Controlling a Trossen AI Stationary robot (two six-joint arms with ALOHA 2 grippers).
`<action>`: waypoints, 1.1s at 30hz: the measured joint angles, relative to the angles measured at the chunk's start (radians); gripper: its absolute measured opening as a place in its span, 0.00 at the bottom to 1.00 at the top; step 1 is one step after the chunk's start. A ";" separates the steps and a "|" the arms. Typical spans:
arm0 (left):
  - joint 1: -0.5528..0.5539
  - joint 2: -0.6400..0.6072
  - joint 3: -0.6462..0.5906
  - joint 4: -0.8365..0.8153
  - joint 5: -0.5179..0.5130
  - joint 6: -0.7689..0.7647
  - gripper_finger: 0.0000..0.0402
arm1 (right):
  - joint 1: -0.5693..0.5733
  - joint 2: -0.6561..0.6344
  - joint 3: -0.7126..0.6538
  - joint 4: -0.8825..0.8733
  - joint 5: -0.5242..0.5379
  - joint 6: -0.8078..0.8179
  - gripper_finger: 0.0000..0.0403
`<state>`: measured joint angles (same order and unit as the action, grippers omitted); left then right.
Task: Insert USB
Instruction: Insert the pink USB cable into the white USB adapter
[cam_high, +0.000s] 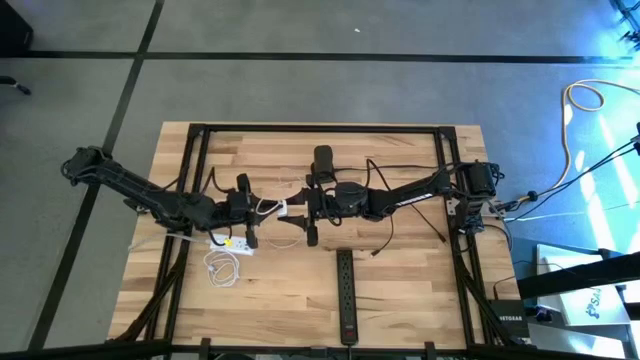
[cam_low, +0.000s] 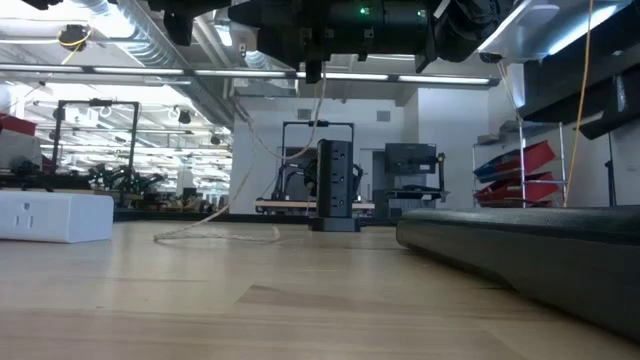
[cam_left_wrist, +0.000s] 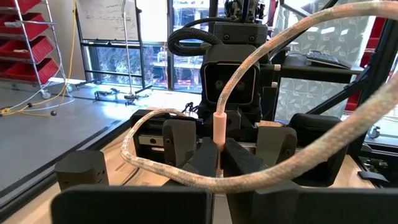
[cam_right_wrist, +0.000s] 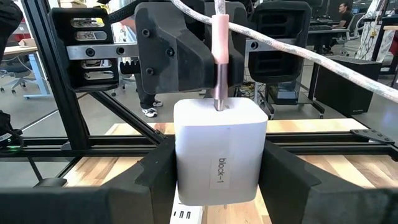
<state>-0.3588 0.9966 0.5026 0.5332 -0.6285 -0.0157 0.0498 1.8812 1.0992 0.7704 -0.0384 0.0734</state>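
Observation:
A white charger block (cam_right_wrist: 221, 155) labelled "block-1" sits between my right gripper's (cam_right_wrist: 221, 183) fingers, above the table's middle (cam_high: 286, 208). A pink USB plug (cam_right_wrist: 220, 43) on a white braided cable (cam_left_wrist: 280, 43) stands on the block's top face, its metal tip at the port. My left gripper (cam_left_wrist: 221, 163) is shut on the plug and faces the right gripper (cam_high: 300, 212) closely. The cable loops away from the plug and hangs down to a coil (cam_high: 224, 266) on the table. My left gripper pinches the USB plug's pink sleeve (cam_left_wrist: 220, 134) between its two fingertips, fingers lying across the plug. The plug is lifted clear, cable end away from the block, metal tip (cam_right_wrist: 219, 93) against the block; its depth in the port cannot be told. My right gripper grips the charger block by its two opposite side walls (cam_right_wrist: 183, 168), one finger on each side, with the labelled face toward its camera. The block is lifted clear of the table and its port face (cam_right_wrist: 219, 112) points up.
A white power strip lies on the table below the left gripper, also in the low view (cam_low: 55, 216). A black power strip (cam_high: 346, 296) lies toward the near edge. Dark arm cables trail behind the right arm.

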 joint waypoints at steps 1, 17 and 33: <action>0.000 0.000 0.000 -0.002 0.000 -0.001 0.00 | 0.000 0.000 0.000 0.000 0.000 0.000 0.42; 0.009 -0.001 0.002 -0.042 -0.002 -0.039 0.00 | 0.000 0.002 0.000 0.019 -0.006 -0.003 0.42; 0.012 -0.001 0.002 -0.061 0.017 -0.054 0.00 | 0.001 0.002 -0.001 0.025 -0.006 -0.003 0.42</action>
<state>-0.3467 0.9955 0.5049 0.4725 -0.6110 -0.0699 0.0509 1.8828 1.0985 0.7952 -0.0448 0.0700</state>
